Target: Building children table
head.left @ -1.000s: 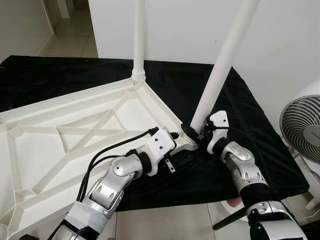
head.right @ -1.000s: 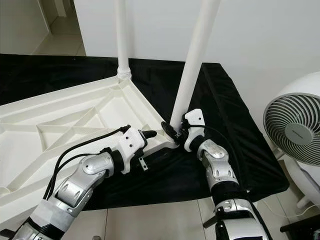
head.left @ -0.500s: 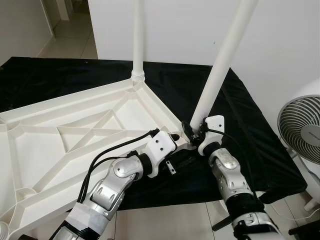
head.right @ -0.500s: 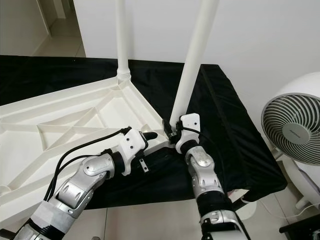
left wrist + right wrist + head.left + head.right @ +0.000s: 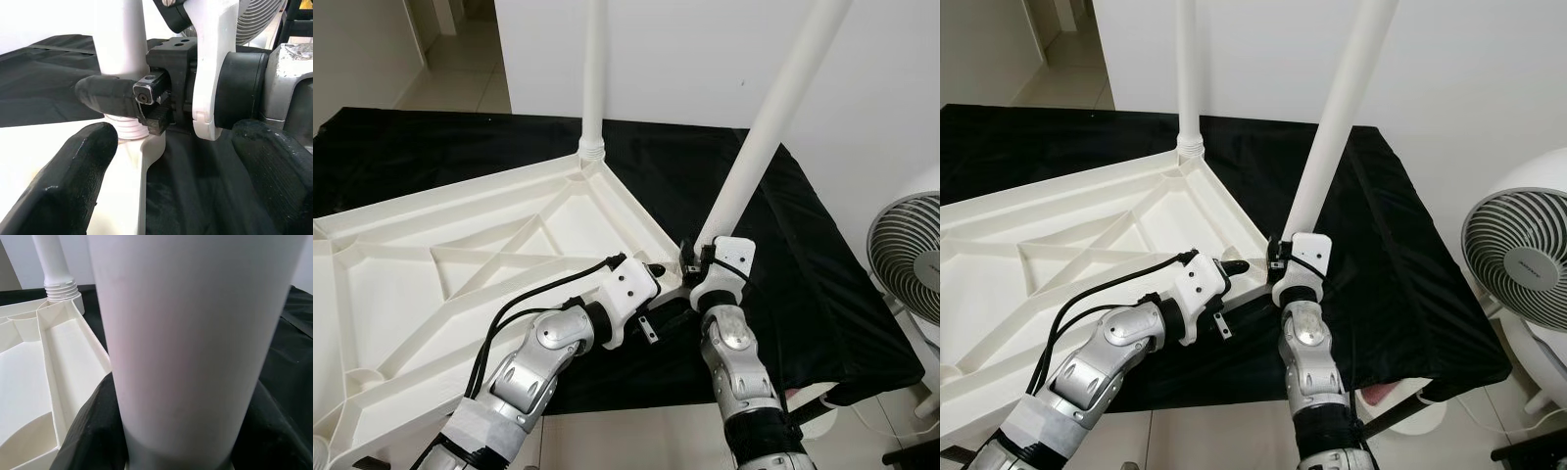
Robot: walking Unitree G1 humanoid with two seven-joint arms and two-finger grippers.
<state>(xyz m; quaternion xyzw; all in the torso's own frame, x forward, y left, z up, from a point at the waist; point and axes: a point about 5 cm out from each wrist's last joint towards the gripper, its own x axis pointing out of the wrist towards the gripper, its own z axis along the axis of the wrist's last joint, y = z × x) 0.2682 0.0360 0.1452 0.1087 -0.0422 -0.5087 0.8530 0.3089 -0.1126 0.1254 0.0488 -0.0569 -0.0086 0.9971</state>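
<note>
A white children's tabletop [image 5: 460, 284] lies upside down on a black cloth [image 5: 803, 264]. One white leg [image 5: 595, 78] stands upright in its far corner. A second white leg [image 5: 769, 127] leans right from the near right corner. My right gripper [image 5: 693, 257] is shut on this leg just above its threaded base [image 5: 124, 129], black fingers [image 5: 93, 431] on both sides. My left gripper [image 5: 653, 268] sits at the same corner, open, one finger [image 5: 73, 186] against the white rim and the other apart from it.
A white wall rises directly behind the cloth. A white fan [image 5: 906, 245] stands on the floor to the right. The cloth's front edge hangs just beneath my arms, with tiled floor below.
My right forearm has swung left, from out at the right to directly below the leg's base, with the gripper still on the leg. The left arm stayed put.
</note>
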